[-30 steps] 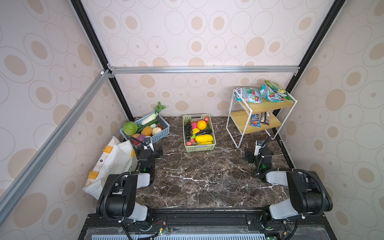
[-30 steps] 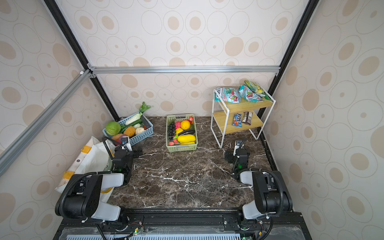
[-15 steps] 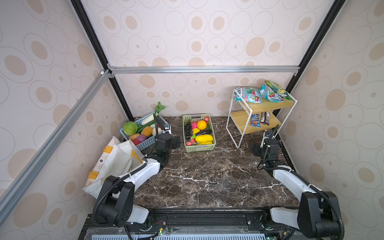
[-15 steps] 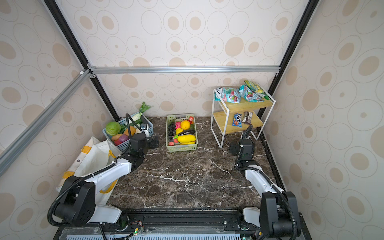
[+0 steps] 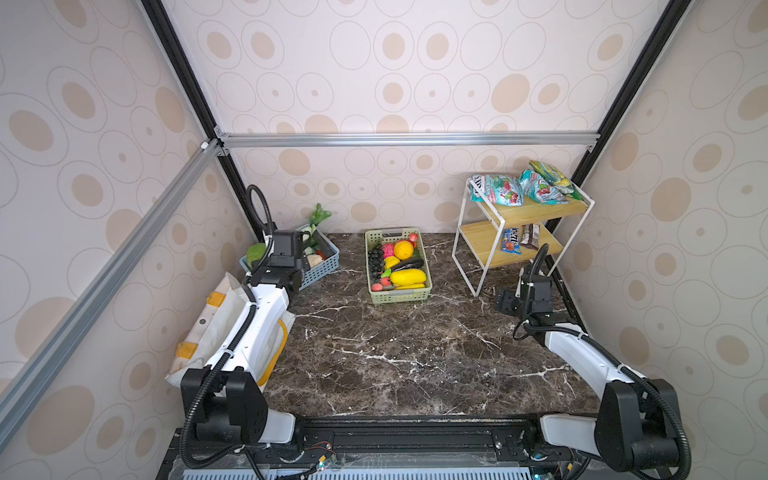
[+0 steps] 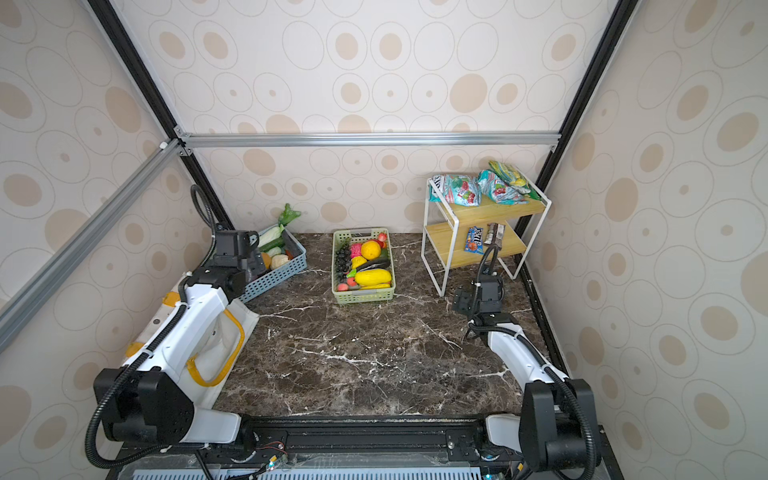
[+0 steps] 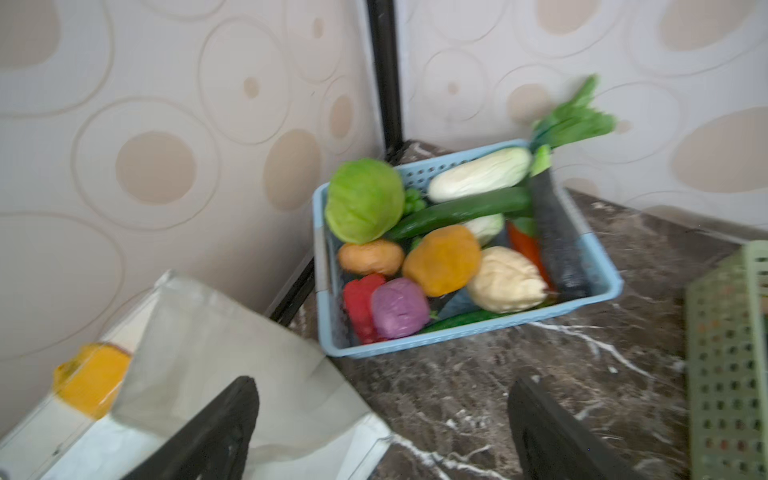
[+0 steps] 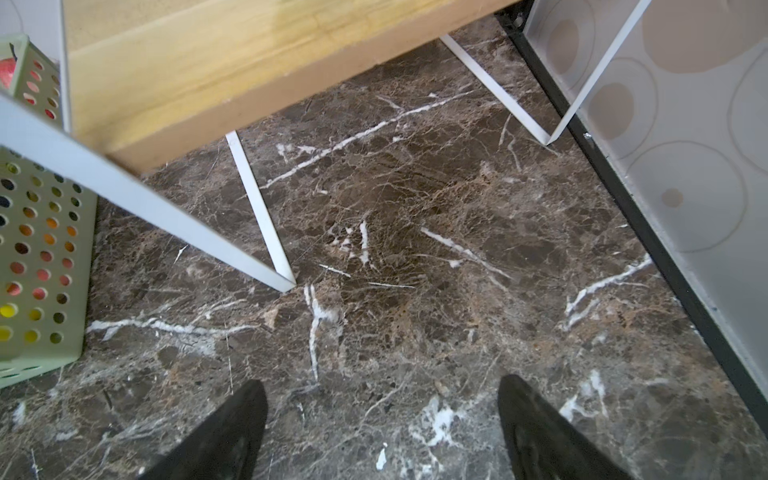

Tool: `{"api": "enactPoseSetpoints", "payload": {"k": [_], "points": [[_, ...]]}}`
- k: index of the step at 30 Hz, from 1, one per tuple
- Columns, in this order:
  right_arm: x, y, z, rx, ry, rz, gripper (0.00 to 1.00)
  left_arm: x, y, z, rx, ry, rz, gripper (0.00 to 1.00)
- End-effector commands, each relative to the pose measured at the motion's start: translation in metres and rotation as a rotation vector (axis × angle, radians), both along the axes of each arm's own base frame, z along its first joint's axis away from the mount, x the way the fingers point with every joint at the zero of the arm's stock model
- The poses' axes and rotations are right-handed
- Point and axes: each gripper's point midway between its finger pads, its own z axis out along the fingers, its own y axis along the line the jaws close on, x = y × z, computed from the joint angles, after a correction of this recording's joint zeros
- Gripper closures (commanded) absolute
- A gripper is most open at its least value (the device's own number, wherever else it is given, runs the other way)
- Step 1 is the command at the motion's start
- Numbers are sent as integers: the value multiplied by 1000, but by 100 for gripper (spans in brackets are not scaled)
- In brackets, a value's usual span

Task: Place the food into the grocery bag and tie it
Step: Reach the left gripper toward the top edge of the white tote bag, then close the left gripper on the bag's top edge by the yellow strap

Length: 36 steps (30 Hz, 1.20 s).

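The dark brown marble-patterned tabletop (image 5: 395, 353), veined in white, filled the floor of the booth. Along its left edge the grocery bag (image 5: 210, 328) lay slumped against the wall beneath the left arm. It was a boxy cream fabric tote, limp and creased, with yellow-orange strap handles (image 6: 232, 353).

In the far right corner stood a two-tier rack (image 5: 536, 212) of pale wood boards in a thin white metal frame. It carried crinkled foil snack packets (image 5: 498, 192) on top and candy bars (image 5: 512, 240) below. A blue lattice basket (image 7: 457, 337) sat in the far left corner just beyond the bag, and a green perforated basket (image 5: 399, 296) sat at the back middle. The fruit and vegetables lay in these two.

The left gripper (image 7: 382, 386) hung near the bag's far end and the blue basket. Its two black tapering fingers (image 7: 224, 432) were spread wide with nothing between them. One overlapped the bag's cloth in the wrist view, though contact could not be judged. The right gripper (image 8: 382, 384) hung over bare marble before the rack's legs, its fingers (image 8: 232, 436) likewise splayed wide and empty.

The blue basket held a round leafy cabbage (image 7: 363, 201), a long white radish (image 7: 478, 174), a smooth dark cucumber (image 7: 461, 210), a knobbly pale cauliflower (image 7: 507, 280) and a purple onion (image 7: 399, 307) beside a red pepper (image 7: 359, 305). The green basket held a smooth yellow fruit (image 5: 408, 276) and a dimpled orange (image 5: 404, 250).
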Motion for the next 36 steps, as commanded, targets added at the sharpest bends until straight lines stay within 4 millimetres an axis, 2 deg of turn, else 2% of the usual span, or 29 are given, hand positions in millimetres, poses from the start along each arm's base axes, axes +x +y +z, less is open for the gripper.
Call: {"api": "enactPoseSetpoints", "payload": {"k": [1,4,10,16,19,21,26,28,33,36], "points": [[-4,9,-6,30,24,8,10,-19,20,2,-31,46,54,5],[-4,14,-6,27,32,19,11,-24,34,-9,-45,72,76,5],[-6,16,-7,21,34,16,11,-32,39,-46,-85,162,61,9],[-5,17,-13,32,43,10,11,-41,34,-62,-115,190,49,28],[-2,20,-17,45,53,16,12,-43,29,-59,-148,163,44,35],[-1,22,-18,52,59,21,13,-47,29,-55,-147,155,51,36],[3,25,-18,58,57,23,13,-61,23,-30,-89,126,68,26],[4,27,-19,64,57,23,13,-65,18,-21,-71,116,68,25],[5,33,-25,70,69,30,13,-80,14,-21,-69,135,89,24],[6,36,-29,69,79,38,13,-89,17,-11,-34,113,115,24]]}}
